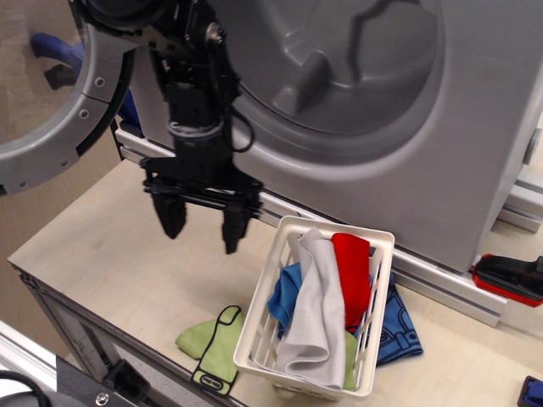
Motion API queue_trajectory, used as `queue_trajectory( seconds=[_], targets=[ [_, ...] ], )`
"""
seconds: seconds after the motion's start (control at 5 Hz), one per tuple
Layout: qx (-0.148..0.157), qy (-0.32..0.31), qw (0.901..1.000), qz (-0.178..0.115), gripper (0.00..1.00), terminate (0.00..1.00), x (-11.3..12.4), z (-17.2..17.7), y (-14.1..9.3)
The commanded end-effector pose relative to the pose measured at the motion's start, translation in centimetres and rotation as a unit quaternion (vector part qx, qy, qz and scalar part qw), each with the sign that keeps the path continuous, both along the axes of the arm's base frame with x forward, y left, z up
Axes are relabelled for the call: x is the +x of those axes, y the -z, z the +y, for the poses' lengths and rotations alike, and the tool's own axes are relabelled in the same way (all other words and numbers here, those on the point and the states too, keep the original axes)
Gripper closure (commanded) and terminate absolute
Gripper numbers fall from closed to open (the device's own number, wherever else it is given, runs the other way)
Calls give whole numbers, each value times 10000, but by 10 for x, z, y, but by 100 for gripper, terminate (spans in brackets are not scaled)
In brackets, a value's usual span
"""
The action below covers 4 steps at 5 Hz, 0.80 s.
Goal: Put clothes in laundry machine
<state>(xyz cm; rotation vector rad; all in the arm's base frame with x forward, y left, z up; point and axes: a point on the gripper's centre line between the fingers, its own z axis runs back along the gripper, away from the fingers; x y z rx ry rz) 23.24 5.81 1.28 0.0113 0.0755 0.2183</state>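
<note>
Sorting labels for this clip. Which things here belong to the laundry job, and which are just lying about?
Job: grey cloth, red cloth, blue cloth, green cloth, washer, open gripper.
Lying about: basket, red-black tool.

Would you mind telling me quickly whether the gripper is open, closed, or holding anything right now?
Gripper: open and empty, fingers spread, hanging above the table to the left of the basket.

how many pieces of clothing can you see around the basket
6: a grey cloth, red cloth, blue cloth and green cloth in the basket, a lime green piece left of it, another blue piece right. More may be hidden underneath.
</note>
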Motion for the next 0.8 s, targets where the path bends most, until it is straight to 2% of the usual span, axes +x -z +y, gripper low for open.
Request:
queue_trajectory(
  seconds=[0.0, 0.2, 0.4, 0.6],
  targets=[
    [-71, -97, 9987, -503, 0, 0, -2, -36, -33],
    [-200, -501, 9953, -806, 0, 0, 4, -56, -29],
    [-253, -1382, 9849, -1010, 0, 0, 9, -68, -20],
    [-194, -2298, 9676, -1031, 0, 0, 9, -74, -11]
  ],
)
